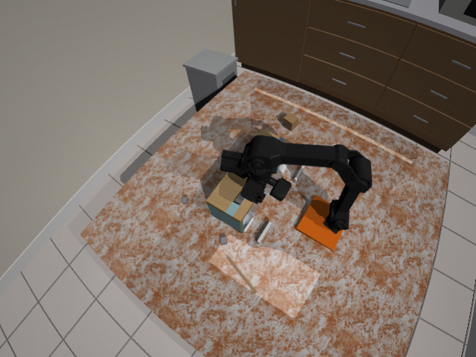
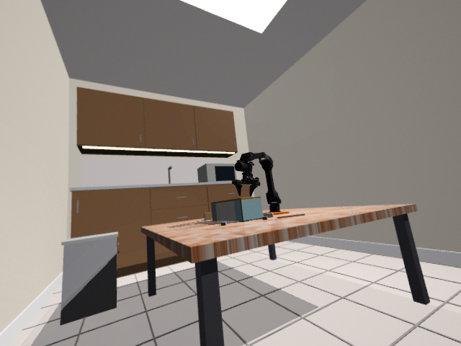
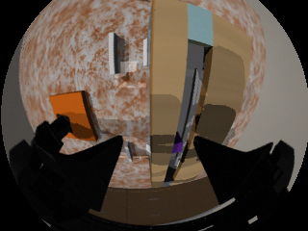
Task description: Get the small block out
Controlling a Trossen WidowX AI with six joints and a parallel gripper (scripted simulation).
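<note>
The box (image 1: 221,193) (image 2: 251,209) (image 3: 168,58) stands upright on the table, with a tan top, a long slot along it and a light blue strip near one end. The purple block (image 3: 178,145) shows down through the slot in the wrist view, toward the end away from the blue strip. The arm hides it in the top view. My gripper (image 2: 245,194) (image 3: 159,140) is open and empty, pointing down just above the box top, its fingers spread across the box's width. Whether a fingertip touches the top cannot be told.
White bars (image 1: 263,232) (image 1: 298,173) lie beside the box's front. Small grey cubes (image 1: 184,199) (image 1: 223,239) lie near its blue end. A thin stick (image 1: 240,273) (image 2: 291,215) lies beyond. A tan cube (image 1: 291,121) sits past the other end. The arm stands on an orange plate (image 1: 313,226) (image 3: 72,108).
</note>
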